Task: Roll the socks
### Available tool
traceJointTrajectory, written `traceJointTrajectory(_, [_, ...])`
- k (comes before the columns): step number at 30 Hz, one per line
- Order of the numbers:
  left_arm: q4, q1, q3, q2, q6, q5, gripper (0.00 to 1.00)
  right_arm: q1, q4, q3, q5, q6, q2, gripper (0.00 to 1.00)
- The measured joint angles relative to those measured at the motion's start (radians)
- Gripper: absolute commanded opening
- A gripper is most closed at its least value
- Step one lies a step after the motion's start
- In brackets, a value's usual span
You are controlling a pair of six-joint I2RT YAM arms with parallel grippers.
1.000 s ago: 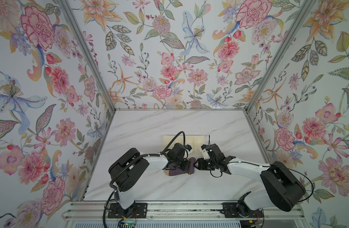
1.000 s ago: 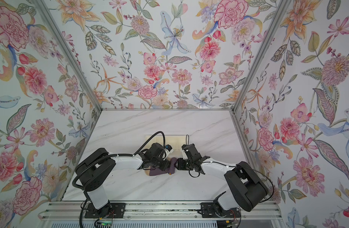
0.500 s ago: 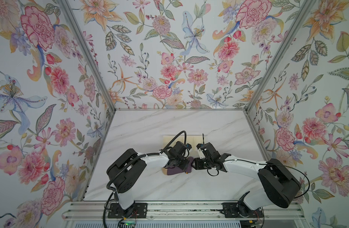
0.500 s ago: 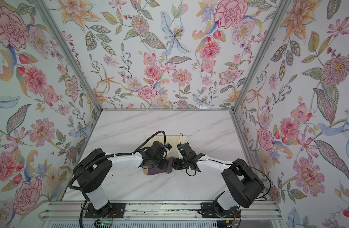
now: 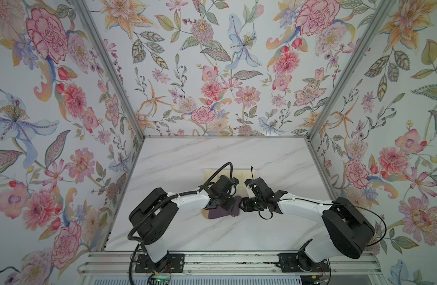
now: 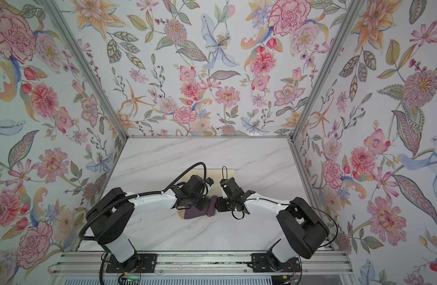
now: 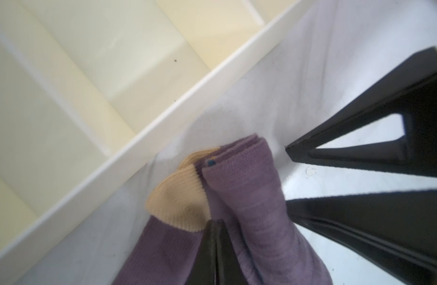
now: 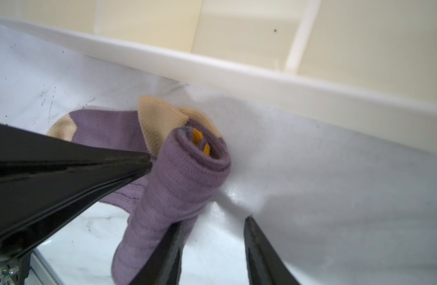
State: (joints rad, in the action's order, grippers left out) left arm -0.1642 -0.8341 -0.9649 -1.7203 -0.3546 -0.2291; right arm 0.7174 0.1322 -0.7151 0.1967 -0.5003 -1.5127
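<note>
Socks (image 5: 221, 212): a pair of dark purple ribbed fabric socks with tan toes and heels. They lie on the white marble-pattern tabletop (image 5: 237, 232), just beside the near rim of the cream plastic compartment tray (image 8: 237, 71) and not touching it. The cuff end is wound into a tight cylinder, and the right wrist view shows an orange stripe in the spiral at its end. The toe end lies flat and unrolled, with the tan toe pointing away from the roll, roughly along the tray's rim. The tan heels bulge out on the roll's tray side.

Left gripper (image 7: 215, 223): the black fingers are closed tip to tip and wedged into the crease where the roll meets the flat part, with fabric touching on both sides. I cannot tell whether any cloth is pinched between them.

Right gripper (image 8: 212, 219): the jaws stand partly apart, on the far side of the roll from the left gripper. One finger rests against the roll's outer face; the other stands over bare tabletop. The roll lies outside the gap.
</note>
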Motion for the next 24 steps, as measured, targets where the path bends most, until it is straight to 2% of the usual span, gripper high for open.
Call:
traceJointTrajectory(7, [0.0, 0.011, 0.0, 0.024, 0.001, 0.002, 0.0, 0.01, 0.014, -0.019, -0.005, 0.008, -0.009, 0.43])
traceJointTrajectory(24, [0.005, 0.043, 0.1, 0.053, -0.001, -0.001, 0.0, 0.028, 0.043, -0.068, -0.025, 0.03, -0.029, 0.43])
